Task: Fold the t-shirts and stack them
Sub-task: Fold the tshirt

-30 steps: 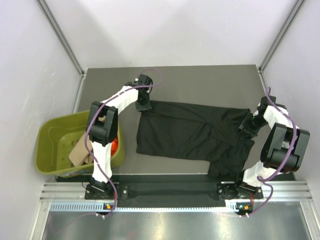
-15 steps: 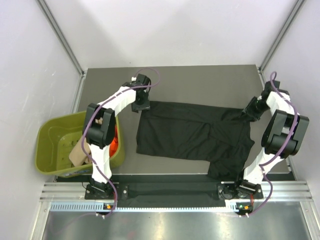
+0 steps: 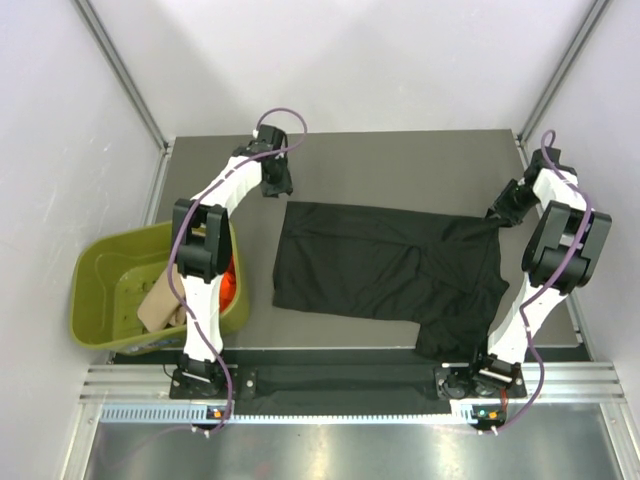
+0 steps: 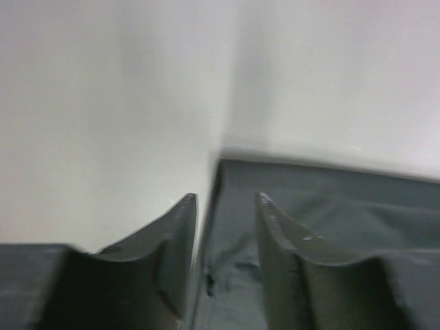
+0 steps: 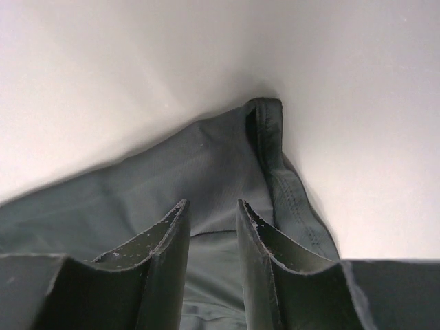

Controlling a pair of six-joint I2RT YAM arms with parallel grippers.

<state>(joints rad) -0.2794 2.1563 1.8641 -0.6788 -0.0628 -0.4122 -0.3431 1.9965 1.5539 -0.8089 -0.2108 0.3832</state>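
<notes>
Left gripper (image 3: 275,183): lifted off the black t-shirt (image 3: 385,265) since a second ago, jaws part open, table (image 3: 400,165) far-left. Shirt: flat, table centre. Right gripper (image 3: 505,205): narrow; I cannot tell its grip. Step: spreading. Next: I fold.

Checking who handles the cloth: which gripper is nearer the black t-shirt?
Right. The right gripper sits over the far right corner of the black t-shirt, cloth beneath its jaws; the left gripper hangs just beyond the far left corner, jaws apart.
</notes>
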